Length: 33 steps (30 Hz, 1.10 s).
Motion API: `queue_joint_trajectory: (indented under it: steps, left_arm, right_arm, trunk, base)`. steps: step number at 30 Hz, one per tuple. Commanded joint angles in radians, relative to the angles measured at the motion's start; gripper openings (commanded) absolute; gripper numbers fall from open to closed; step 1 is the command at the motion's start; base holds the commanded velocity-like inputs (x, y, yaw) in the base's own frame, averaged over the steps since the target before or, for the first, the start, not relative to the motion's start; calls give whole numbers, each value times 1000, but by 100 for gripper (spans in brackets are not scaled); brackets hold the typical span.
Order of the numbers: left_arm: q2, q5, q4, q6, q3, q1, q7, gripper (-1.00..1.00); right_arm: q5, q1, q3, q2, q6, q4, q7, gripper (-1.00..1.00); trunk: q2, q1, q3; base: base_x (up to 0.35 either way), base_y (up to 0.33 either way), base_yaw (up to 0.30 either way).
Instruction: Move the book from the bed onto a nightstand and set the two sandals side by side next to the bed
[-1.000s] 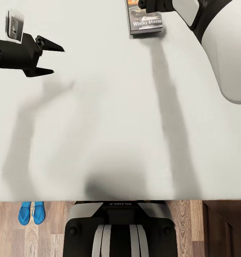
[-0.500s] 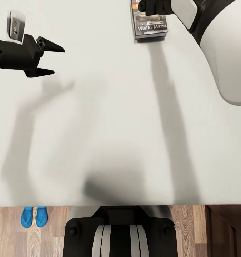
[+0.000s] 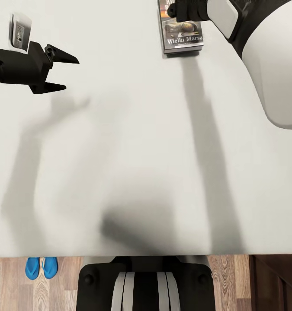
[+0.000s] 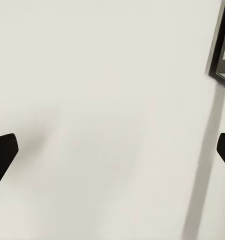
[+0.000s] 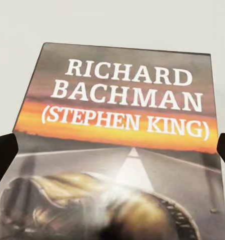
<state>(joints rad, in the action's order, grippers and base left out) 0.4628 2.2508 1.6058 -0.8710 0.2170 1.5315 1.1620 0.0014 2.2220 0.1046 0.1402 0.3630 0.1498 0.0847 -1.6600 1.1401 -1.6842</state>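
**Right gripper poised over the book on the bed**

Over the last second the book (image 3: 183, 34) has come a little further into your head view, with more of its cover clear of the top edge. The whole picture has slid the same way: the sandals (image 3: 41, 268) and the floor (image 3: 228, 280) have dropped toward the bottom edge, so your head or trunk has moved, not the book. You are now leaning further over the bed (image 3: 120, 164), which puts the book in better reach.

The book lies flat on the mattress, well apart from the near edge of the bed. Your right gripper (image 5: 112, 150) is above it; through the right wrist camera its two fingertips stand wide apart, one past each long side of the cover, not yet clamped on anything. Whether they touch the book I cannot tell.

The cover reads "Richard Bachman" in white, "(Stephen King)" on an orange band, over a dark road and a worn brown shape. It looks thick, so I expect you will have an edge to grip.

Your left gripper (image 3: 61, 71) hangs over bare mattress, well apart from the book, fingers spread and empty. The two sandals lie side by side on the floor just beside the bed.
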Motion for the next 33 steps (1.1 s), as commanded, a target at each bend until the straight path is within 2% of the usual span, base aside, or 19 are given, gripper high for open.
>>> queue_joint_trajectory:
  steps: [1, 11, 27, 33]
  left_arm:
    - [0, 9, 1, -2, 1, 1, 10, 100]
    - [0, 9, 1, -2, 2, 1, 10, 100]
    - [0, 9, 1, -2, 4, -6, 10, 100]
    - [1, 9, 1, -2, 4, -7, 10, 100]
  right_arm:
    - [0, -3, 8, -1, 3, 1, 4, 100]
    - [1, -59, 7, 0, -70, 1, 14, 100]
    - [2, -87, 7, 0, -81, 1, 15, 100]
    - [2, -88, 9, -1, -81, 1, 15, 100]
  trunk:
    - [0, 0, 0]
    - [0, 0, 0]
    - [0, 0, 0]
    - [0, 0, 0]
  base:
    - [6, 0, 0]
    - [2, 0, 0]
    - [0, 0, 0]
    - [-136, 0, 0]
